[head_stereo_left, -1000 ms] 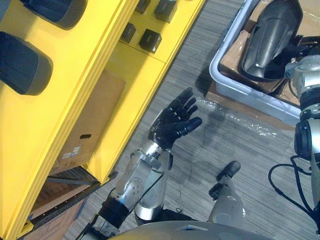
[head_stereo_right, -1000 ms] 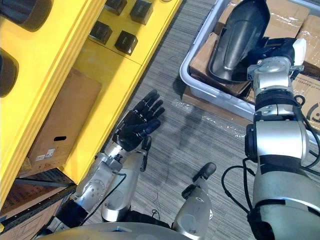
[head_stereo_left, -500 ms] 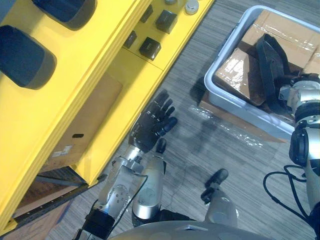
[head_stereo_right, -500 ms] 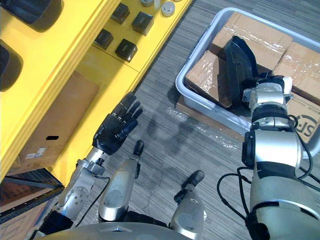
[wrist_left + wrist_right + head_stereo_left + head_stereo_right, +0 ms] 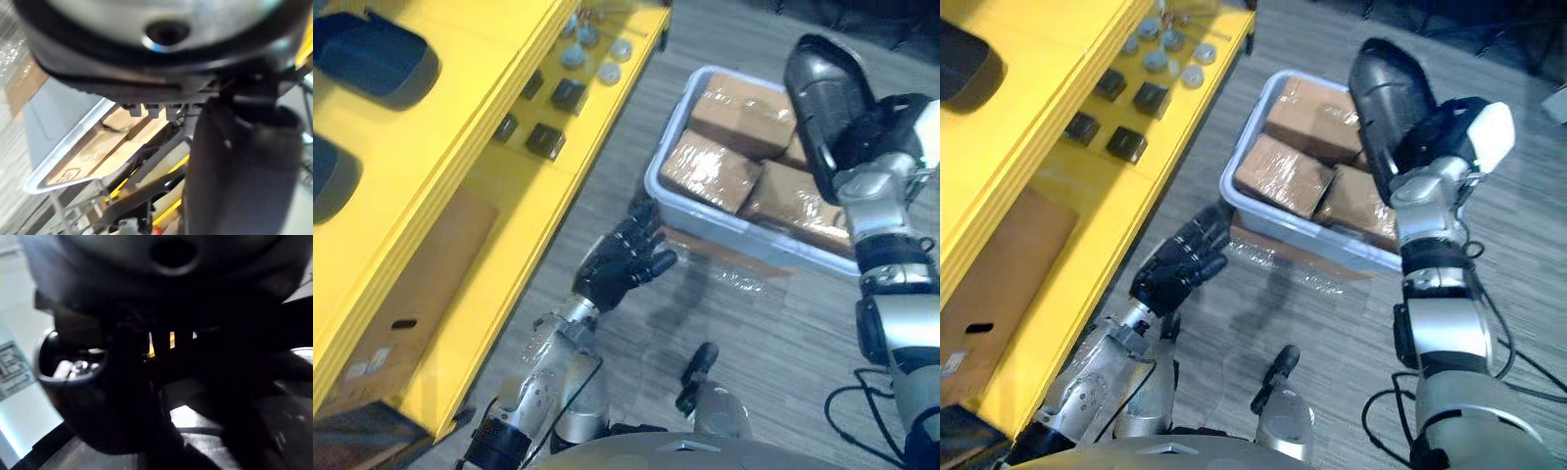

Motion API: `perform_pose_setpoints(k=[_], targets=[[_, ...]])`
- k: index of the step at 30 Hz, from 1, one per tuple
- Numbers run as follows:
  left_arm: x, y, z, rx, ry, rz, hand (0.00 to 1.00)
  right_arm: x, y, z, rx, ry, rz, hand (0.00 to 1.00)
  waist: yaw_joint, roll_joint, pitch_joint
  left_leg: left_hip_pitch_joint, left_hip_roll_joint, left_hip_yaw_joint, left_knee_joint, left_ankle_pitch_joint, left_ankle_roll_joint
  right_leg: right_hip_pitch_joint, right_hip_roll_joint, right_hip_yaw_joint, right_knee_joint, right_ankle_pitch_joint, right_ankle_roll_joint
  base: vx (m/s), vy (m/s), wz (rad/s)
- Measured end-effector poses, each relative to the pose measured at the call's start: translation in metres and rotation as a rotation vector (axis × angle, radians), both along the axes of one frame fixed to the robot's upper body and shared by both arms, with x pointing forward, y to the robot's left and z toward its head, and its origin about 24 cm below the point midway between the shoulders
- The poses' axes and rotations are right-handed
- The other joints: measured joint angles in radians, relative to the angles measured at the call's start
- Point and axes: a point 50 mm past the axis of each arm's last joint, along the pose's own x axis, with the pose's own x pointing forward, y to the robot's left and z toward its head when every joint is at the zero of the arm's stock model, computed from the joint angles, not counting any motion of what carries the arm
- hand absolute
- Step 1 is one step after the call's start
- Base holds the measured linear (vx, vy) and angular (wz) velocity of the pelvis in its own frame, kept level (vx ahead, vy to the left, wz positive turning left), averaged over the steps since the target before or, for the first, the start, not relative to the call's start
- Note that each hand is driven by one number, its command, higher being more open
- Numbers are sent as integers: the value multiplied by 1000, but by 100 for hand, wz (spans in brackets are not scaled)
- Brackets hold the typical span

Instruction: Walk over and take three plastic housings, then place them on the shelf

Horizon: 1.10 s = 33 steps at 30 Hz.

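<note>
A black plastic housing [image 5: 822, 108] hangs tilted in the air above the grey bin [image 5: 734, 235], with my right hand [image 5: 884, 125] shut on its lower end. My left hand [image 5: 622, 264] is open and holds nothing; it hovers over the floor between the yellow shelf [image 5: 460, 108] and the bin. Two more dark housings [image 5: 377, 59] lie on the shelf's upper level at the far left. In the right wrist view the housing [image 5: 98, 396] is a dark mass right against the hand.
The bin holds several brown wrapped boxes [image 5: 710, 171]. Small black blocks [image 5: 546, 140] and grey round parts [image 5: 597, 59] sit on the shelf's lower level. A cardboard box [image 5: 401, 294] stands under the shelf. Clear film [image 5: 734, 279] lies on the grey floor before the bin.
My right hand has lifted the housing up out of the bin. The whole view has shifted, so the camera moved. The left hand stays open near the shelf.
</note>
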Motion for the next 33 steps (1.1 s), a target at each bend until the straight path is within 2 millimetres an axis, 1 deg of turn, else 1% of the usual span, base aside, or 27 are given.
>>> perform_pose_setpoints(k=[1, 3, 5, 6, 8, 9, 12, 13, 14, 15, 17, 18, 20, 23, 25, 32, 33], targets=[[3, -4, -1, 7, 11, -16, 100, 1, 5, -2, -18, -3, 18, 0, -3, -2, -10, 6, 0, 8, -4, 0, 0, 1, 0, 6, -2, 0, 0, 73, -18, -28], [16, -17, -3, 44, 51, -59, 100, 2, 27, -4, -78, -27, 105, 0, -30, -6, -33, 40, 3, 38, -21, 0, 0, 12, 2, 32, -11, 3, 3, 55, -13, -31], [23, -21, -4, 60, 63, -60, 100, 3, 40, -5, -112, -45, 156, 0, -43, -8, -39, 59, 6, 55, -33, 0, 0, 14, 4, 44, -12, 3, 3, 15, -13, -29], [32, -27, -1, 72, 74, -56, 100, 1, 58, -6, -163, -77, 235, 0, -59, -15, -48, 74, 12, 75, -39, -1, -2, 14, 9, 61, -15, 5, 1, 4, -16, -31], [37, -31, 1, 81, 77, -53, 100, -1, 68, -8, -185, -98, 285, 0, -69, -18, -53, 91, 15, 89, -51, 0, -4, 14, 13, 74, -17, 6, 0, 4, -20, -29], [41, -37, 3, 75, 92, -39, 100, -3, 81, -13, -208, -114, 340, 0, -87, -23, -72, 95, 16, 102, -54, 0, -4, 13, 16, 87, -28, 12, -1, 9, -19, -27], [46, -49, 8, 48, 125, -20, 100, -10, 97, -22, -226, -133, 415, 0, -97, -25, -93, 124, 16, 129, -68, -2, -6, 16, 17, 110, -31, 14, 0, 15, -8, -27], [49, -52, 10, 44, 137, -5, 100, -13, 108, -27, -209, -145, 456, 0, -110, -29, -106, 129, 16, 137, -69, -4, -7, 16, 18, 117, -31, 14, 0, 10, -3, -23], [52, -56, 10, 29, 161, 6, 100, -16, 117, -31, -199, -159, 492, 0, -115, -32, -114, 138, 16, 148, -69, -6, -8, 16, 18, 127, -31, 15, 0, 2, -2, -23], [54, -58, 11, 21, 174, 12, 100, -18, 121, -32, -205, -165, 508, 0, -117, -32, -118, 141, 16, 153, -68, -7, -9, 16, 18, 131, -31, 16, 1, -7, -2, -20], [58, -62, 12, 18, 189, 33, 100, -23, 138, -36, -213, -180, 586, 0, -129, -38, -127, 154, 16, 165, -68, -9, -9, 20, 18, 143, -31, 18, 1, -17, -2, -15], [58, -62, 12, 7, 194, 35, 100, -24, 143, -38, -208, -179, 606, 0, -132, -39, -128, 158, 16, 167, -68, -10, -9, 22, 18, 144, -31, 18, 1, -31, -4, -11], [57, -66, 14, -66, 217, 33, 100, -29, 156, -46, -221, -171, 669, 0, -135, -46, -137, 162, 16, 172, -66, -14, -10, 25, 18, 146, -36, 20, 0, -32, -2, -6], [57, -71, 16, -113, 236, 46, 100, -33, 170, -56, -221, -138, 734, 0, -134, -51, -154, 162, 14, 176, -66, -13, -9, 28, 19, 149, -50, 32, 1, -15, 0, -5], [58, -69, 13, -107, 246, 70, 100, -34, 172, -58, -222, -134, 749, 0, -134, -51, -160, 163, 14, 176, -65, -13, -9, 29, 18, 149, -50, 33, 1, 0, 0, 0], [57, -71, 15, -114, 229, 118, 100, -33, 173, -59, -202, -126, 757, 0, -133, -51, -162, 166, 13, 172, -64, -13, -9, 35, 18, 147, -51, 35, 0, 0, 0, 0], [57, -70, 15, -117, 228, 128, 0, -33, 173, -59, -201, -125, 757, 0, -133, -51, -162, 168, 13, 172, -64, -13, -9, 37, 18, 146, -51, 35, 0, 0, 0, 0]])
